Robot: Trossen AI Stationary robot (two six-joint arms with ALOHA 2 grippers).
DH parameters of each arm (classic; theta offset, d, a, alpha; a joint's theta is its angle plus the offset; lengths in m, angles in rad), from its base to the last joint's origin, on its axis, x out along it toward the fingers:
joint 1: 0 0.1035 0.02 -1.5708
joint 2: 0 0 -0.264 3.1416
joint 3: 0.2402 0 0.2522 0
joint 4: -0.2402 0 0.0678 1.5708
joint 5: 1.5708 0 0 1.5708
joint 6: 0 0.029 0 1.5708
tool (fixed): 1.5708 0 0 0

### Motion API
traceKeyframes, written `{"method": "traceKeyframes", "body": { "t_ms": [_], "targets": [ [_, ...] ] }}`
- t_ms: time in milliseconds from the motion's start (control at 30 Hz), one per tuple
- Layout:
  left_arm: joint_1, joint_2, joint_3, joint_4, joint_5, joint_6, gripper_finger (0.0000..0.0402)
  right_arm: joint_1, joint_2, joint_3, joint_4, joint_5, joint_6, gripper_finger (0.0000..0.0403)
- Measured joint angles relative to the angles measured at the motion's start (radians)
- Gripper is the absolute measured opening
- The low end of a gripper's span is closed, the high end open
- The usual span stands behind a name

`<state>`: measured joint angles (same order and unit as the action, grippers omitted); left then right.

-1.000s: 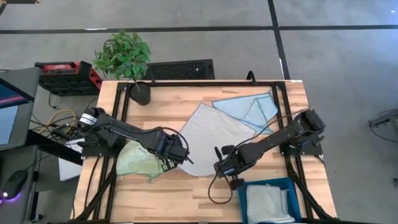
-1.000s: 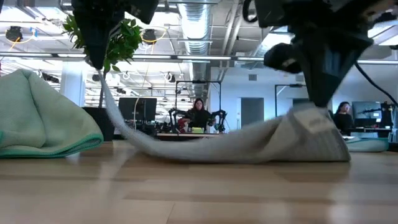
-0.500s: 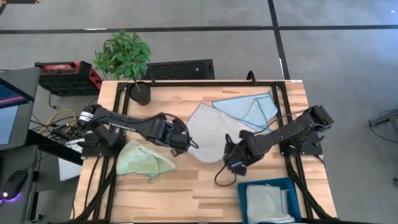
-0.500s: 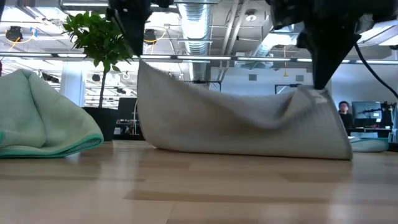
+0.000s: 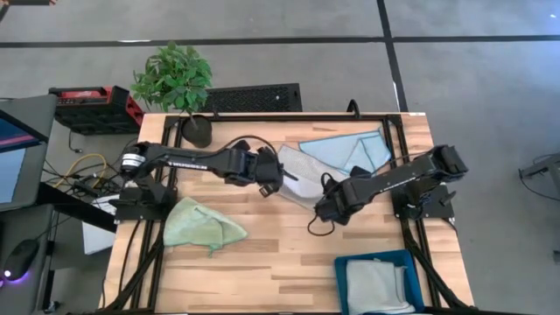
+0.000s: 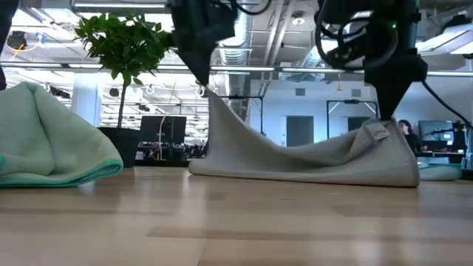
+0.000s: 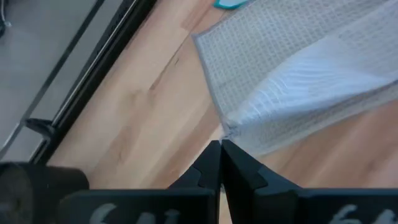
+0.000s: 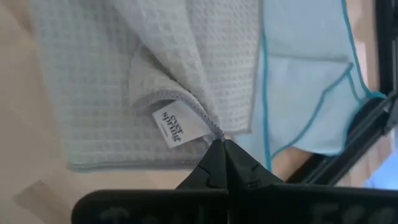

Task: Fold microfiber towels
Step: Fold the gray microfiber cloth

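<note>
On the wooden tabletop (image 5: 262, 254), your left gripper (image 5: 273, 182) and right gripper (image 5: 325, 203) are each clamped on a corner of the grey towel (image 5: 302, 175). That towel lies just beside the light blue towel (image 5: 350, 149).

Light wood plank table (image 5: 262, 254) in a black metal frame (image 5: 398, 149), sitting on a grey concrete floor (image 5: 262, 52) with dark seam lines. Potted plant (image 5: 175, 79) at the far left corner of the table. Behind it on the floor: black perforated crate (image 5: 254, 96) and a red-and-black case (image 5: 92, 107). Left of the table: monitor edge (image 5: 17, 149), loose cables (image 5: 83, 171), computer mouse (image 5: 19, 258). Low view shows an open workshop hall: exposed ceiling ducts (image 6: 259, 29), overhead lights, screens (image 6: 164, 127), a door (image 6: 299, 133), a person (image 6: 406, 133) at far right.
</note>
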<state>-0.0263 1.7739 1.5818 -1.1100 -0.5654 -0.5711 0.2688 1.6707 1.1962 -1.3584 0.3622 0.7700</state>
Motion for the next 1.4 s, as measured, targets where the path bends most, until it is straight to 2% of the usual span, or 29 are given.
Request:
{"method": "traceKeyframes", "body": {
  "t_ms": [333,500,667,767,1133,1333,1400],
  "targets": [
    [0.092,0.087,0.000,0.135,0.006,0.069,0.0000,-0.067,-0.005,-0.077,0.002,0.006,-0.017,0.0002],
    [0.120,0.118,-0.001,0.188,0.077,0.115,0.0000,-0.087,-0.005,-0.077,0.007,0.005,-0.019,0.0013],
    [0.132,0.131,-0.001,0.230,0.090,0.138,0.0002,-0.111,-0.002,-0.077,0.021,0.003,-0.019,0.0053],
    [0.140,0.131,0.000,0.264,0.090,0.139,0.0017,-0.126,-0.002,-0.077,0.039,0.010,-0.021,0.0079],
    [0.182,0.138,0.000,0.273,0.091,0.115,0.0127,-0.196,-0.004,-0.077,0.034,0.046,-0.020,0.0209],
    [0.182,0.115,0.042,0.222,0.097,0.102,0.0148,-0.228,-0.053,-0.075,0.021,0.025,-0.018,0.0238],
    [0.177,0.101,0.067,0.196,0.098,0.102,0.0149,-0.248,-0.069,-0.075,-0.013,-0.026,-0.002,0.0239]
  ]
}}
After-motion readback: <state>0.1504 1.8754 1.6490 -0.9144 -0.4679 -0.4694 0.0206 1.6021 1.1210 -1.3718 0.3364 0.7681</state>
